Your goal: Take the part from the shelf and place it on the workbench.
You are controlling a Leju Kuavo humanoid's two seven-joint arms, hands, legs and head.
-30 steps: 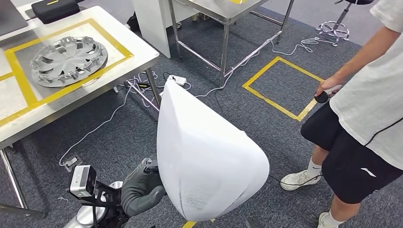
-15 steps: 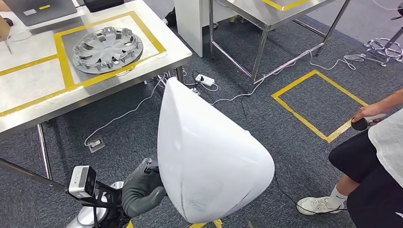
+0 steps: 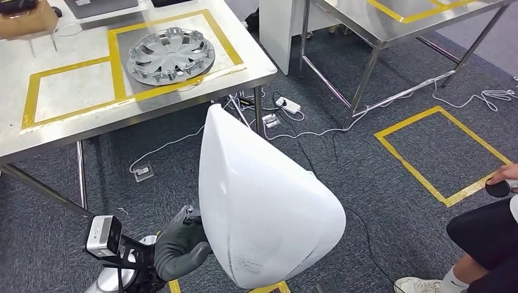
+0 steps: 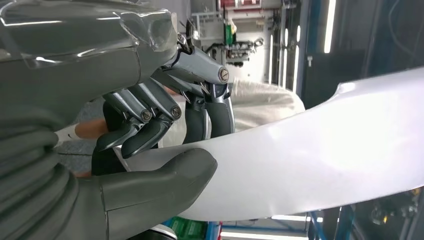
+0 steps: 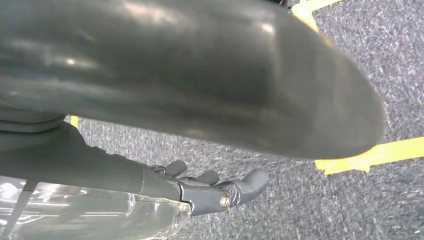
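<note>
The left hand [image 3: 182, 247] is closed on the lower edge of the white part [image 3: 262, 207], thumb on one face and fingers [image 4: 150, 115] on the other. From that grip the part's long axis rises up and away to a narrow tip. The right hand [image 5: 220, 192] hangs empty, its fingers loosely apart. The workbench [image 3: 73, 131] lies ahead and leftward of the holding hand; a wheel cover [image 3: 171, 56] fills one taped bay, and the taped bay [image 3: 70, 91] beside it is judged the likely target.
</note>
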